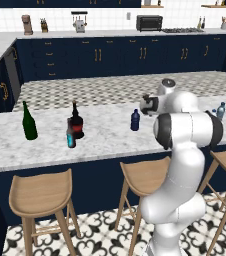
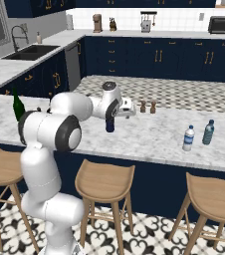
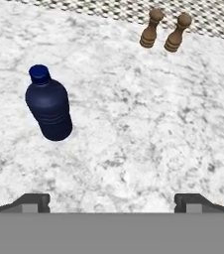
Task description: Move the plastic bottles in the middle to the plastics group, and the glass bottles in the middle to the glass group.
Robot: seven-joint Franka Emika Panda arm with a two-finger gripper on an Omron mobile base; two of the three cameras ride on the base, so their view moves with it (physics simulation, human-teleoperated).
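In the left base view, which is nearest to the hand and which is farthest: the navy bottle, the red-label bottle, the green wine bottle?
1. Navy bottle: just left of the hand, on the counter.
2. Red-label bottle: further left, mid-counter.
3. Green wine bottle: farthest, at the left end.

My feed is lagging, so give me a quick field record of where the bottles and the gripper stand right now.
gripper: open, above the marble counter, holding nothing
navy bottle: upright, ahead and left of the fingertips in the hand view, untouched
cyan-bottomed bottle: upright, close beside the red-label bottle
green wine bottle: upright, left of those two in the left base view
white bottle with blue band: upright, next to the pale blue bottle
pepper mills: two, beyond the navy bottle
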